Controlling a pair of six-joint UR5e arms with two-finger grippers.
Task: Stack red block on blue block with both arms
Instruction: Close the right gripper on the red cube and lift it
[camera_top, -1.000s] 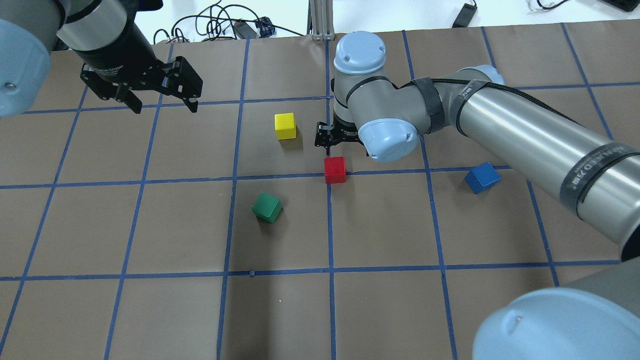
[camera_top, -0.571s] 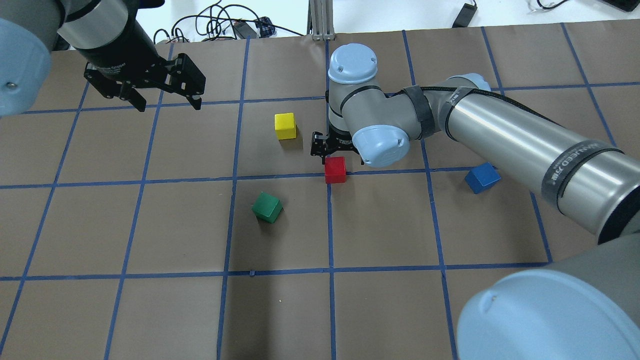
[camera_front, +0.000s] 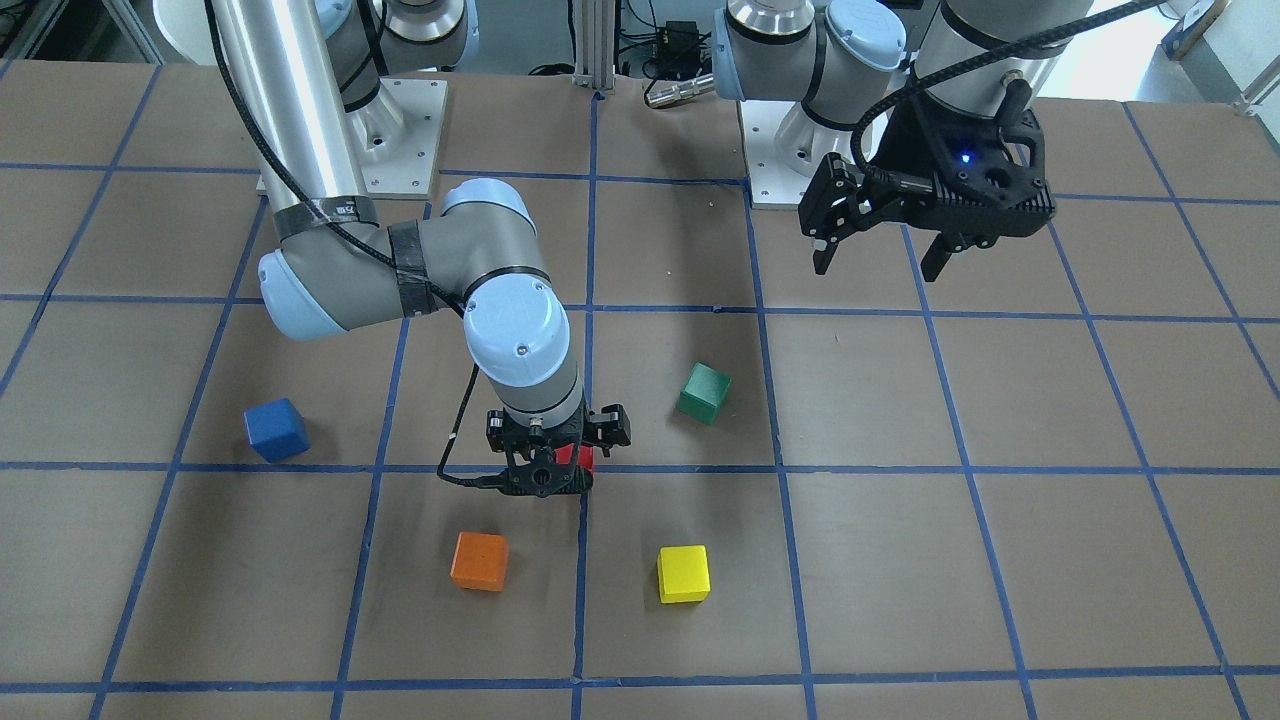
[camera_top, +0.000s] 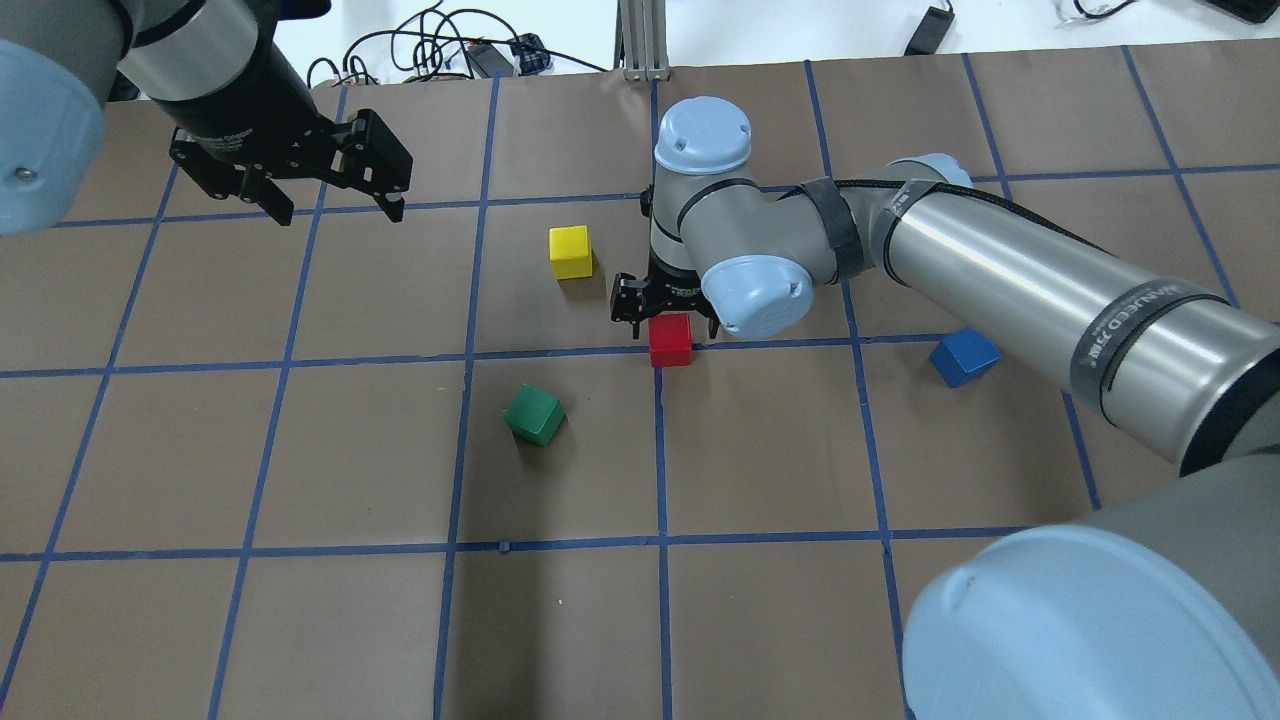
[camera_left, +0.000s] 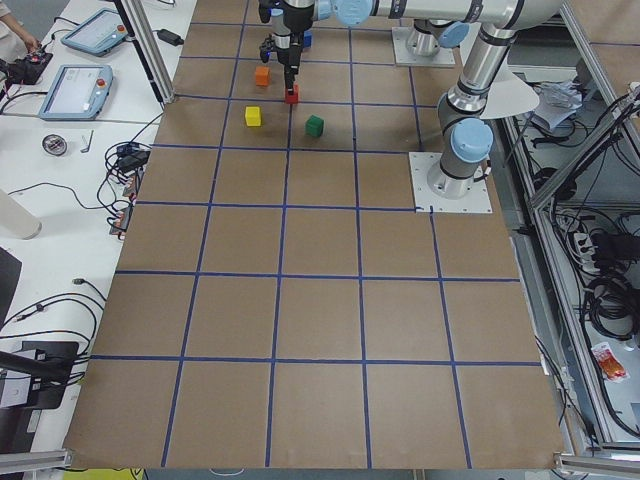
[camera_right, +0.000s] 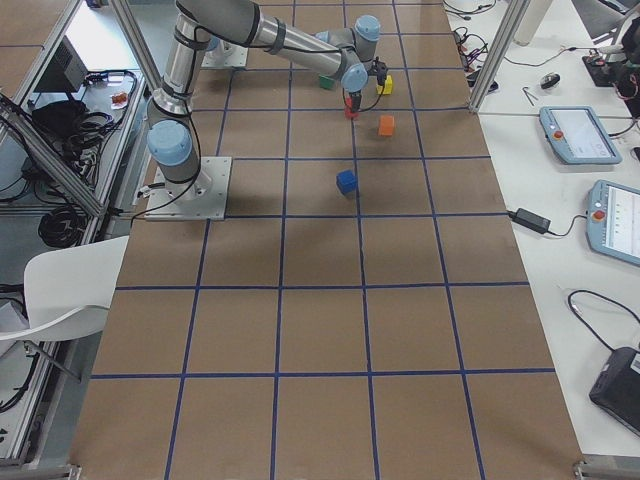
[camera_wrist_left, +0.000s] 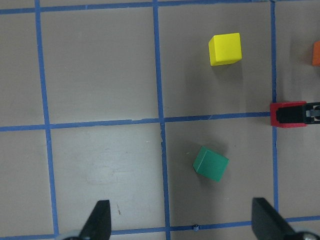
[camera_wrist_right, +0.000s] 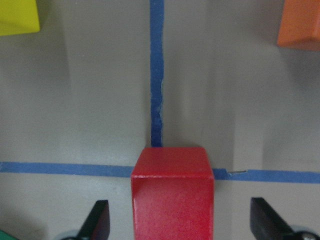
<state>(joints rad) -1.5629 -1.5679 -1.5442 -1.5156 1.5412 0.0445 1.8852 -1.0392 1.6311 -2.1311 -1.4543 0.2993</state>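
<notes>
The red block (camera_top: 669, 340) sits on a blue tape crossing at mid-table. My right gripper (camera_top: 666, 318) is low over it and open. In the right wrist view the red block (camera_wrist_right: 172, 192) lies between the two fingertips (camera_wrist_right: 97, 220), with gaps on both sides. The blue block (camera_top: 964, 357) lies apart to the right, partly under the right arm; it also shows in the front view (camera_front: 276, 429). My left gripper (camera_top: 338, 212) hangs open and empty, high over the far left of the table.
A yellow block (camera_top: 570, 251) lies just beyond and left of the red one. A green block (camera_top: 534, 414) lies nearer and to the left. An orange block (camera_front: 479, 560) sits close to the right gripper, hidden under the arm in the overhead view.
My right gripper has come down and toward the red block, from just beyond it to straddling it. The left gripper has shifted only slightly. No block has moved.
</notes>
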